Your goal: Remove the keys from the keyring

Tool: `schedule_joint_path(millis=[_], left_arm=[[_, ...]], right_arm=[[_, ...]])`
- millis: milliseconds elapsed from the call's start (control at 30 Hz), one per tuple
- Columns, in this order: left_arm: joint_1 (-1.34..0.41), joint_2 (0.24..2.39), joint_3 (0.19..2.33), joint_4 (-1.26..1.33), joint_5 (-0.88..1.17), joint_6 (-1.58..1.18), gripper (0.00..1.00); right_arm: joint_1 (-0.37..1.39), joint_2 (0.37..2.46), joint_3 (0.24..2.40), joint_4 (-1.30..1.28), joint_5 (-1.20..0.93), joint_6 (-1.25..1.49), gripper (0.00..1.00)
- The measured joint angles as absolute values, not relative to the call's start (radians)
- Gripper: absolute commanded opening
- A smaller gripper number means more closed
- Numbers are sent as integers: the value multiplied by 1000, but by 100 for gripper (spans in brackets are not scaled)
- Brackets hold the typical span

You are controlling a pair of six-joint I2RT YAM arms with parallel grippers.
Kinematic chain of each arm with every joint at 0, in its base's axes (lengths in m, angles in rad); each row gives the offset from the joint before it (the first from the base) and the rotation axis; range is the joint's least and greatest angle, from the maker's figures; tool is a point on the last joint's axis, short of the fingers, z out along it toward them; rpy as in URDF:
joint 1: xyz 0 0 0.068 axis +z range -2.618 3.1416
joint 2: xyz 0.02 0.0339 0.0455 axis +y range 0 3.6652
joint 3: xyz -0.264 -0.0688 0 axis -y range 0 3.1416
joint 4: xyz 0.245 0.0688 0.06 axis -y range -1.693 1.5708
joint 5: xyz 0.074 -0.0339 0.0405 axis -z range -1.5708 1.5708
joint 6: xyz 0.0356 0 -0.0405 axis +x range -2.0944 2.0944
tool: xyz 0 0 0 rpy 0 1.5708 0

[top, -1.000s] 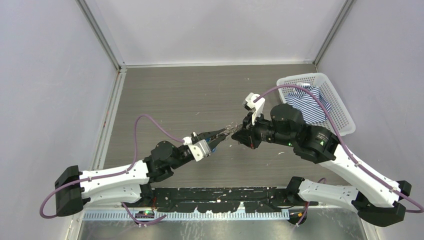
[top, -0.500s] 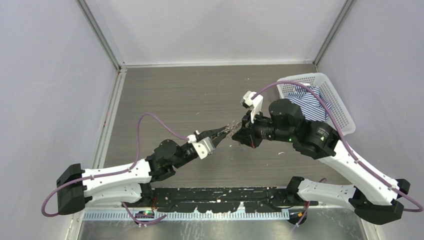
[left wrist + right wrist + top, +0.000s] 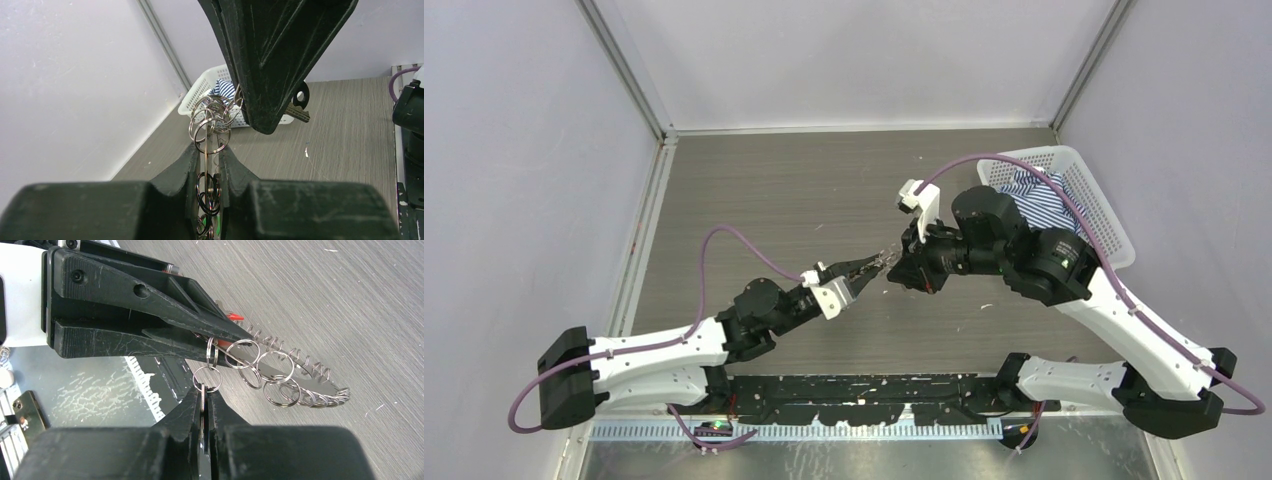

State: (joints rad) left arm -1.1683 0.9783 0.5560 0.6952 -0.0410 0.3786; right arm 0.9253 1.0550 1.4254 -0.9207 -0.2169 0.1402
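Observation:
The keyring (image 3: 310, 382), a silvery ring hung with several small split rings, is held in the air between the two grippers (image 3: 885, 259). My left gripper (image 3: 206, 150) is shut on its thin edge, the rings (image 3: 214, 111) bunched just past the fingertips. A sliver of green key head (image 3: 218, 209) shows deep between those jaws. In the right wrist view a red key head (image 3: 235, 317) peeks out behind the left fingers (image 3: 150, 315). My right gripper (image 3: 206, 392) is shut on a flat dark key (image 3: 298, 114) that hangs from a small ring (image 3: 206, 378) of the bunch.
A white basket (image 3: 1114, 235) holding striped cloth stands at the table's right, behind the right arm. It also shows in the left wrist view as the basket (image 3: 200, 92) against the wall. The black base rail (image 3: 864, 385) runs along the near edge.
The right arm has shifted a little left and its wrist has turned. The left gripper has edged right with it. Both grips stay as they were.

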Motion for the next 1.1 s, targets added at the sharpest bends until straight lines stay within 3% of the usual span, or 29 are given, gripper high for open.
schedule_joint_path(millis=[200,1100], left_arm=[[-1166,984,521,741,-29,376,0],[-1303,1031,383,997,-186,707,0]], right_arm=[[925,1073,1434,-941,-234,134,1],[896,1134,1454,-1020,-377,87,1]])
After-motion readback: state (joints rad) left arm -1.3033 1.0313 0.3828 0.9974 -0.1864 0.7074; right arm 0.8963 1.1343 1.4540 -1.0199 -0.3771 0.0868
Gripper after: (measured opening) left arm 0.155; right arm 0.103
